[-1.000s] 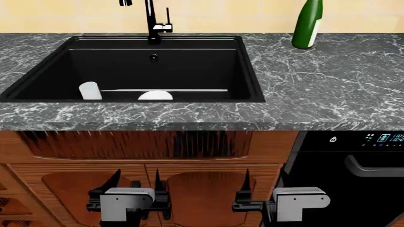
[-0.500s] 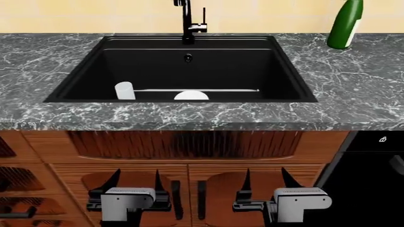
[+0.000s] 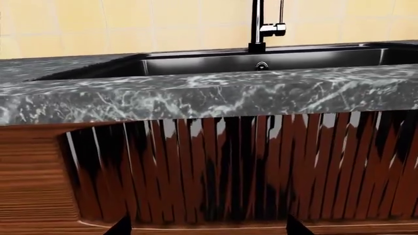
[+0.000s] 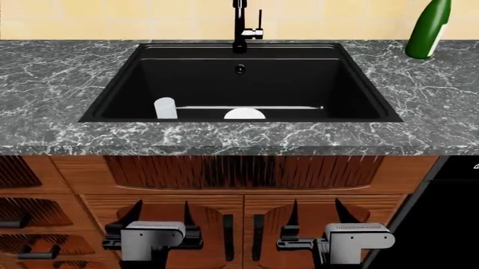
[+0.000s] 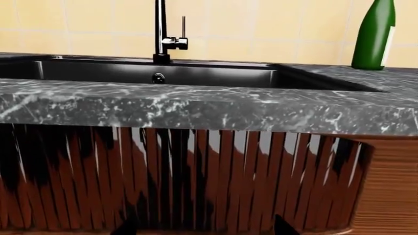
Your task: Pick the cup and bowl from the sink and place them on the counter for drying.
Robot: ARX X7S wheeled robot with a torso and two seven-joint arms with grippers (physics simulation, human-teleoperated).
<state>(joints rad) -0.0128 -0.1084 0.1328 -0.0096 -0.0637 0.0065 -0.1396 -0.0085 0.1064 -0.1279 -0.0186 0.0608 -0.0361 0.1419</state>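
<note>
In the head view the white cup point(image 4: 165, 108) stands at the sink's point(image 4: 239, 84) front left, and the white bowl point(image 4: 245, 114) shows partly behind the front rim, to the cup's right. The counter point(image 4: 53, 89) surrounds the basin. My left gripper point(image 4: 159, 216) and right gripper point(image 4: 315, 214) hang low in front of the cabinet doors, well below the counter edge, both open and empty. Cup and bowl are hidden in both wrist views, which show the counter edge point(image 3: 209, 95) and the sink rim point(image 5: 163, 73).
A tall black faucet point(image 4: 243, 25) stands behind the sink. A green bottle point(image 4: 430, 28) stands on the counter at the back right; it also shows in the right wrist view point(image 5: 375, 34). Wooden cabinet fronts point(image 4: 239, 171) lie below, with a black appliance point(image 4: 441, 224) at the right.
The view has shifted: sink, faucet and bottle slid to the right in the head view, and the appliance is nearly out of frame. The grippers hold the same pose.
</note>
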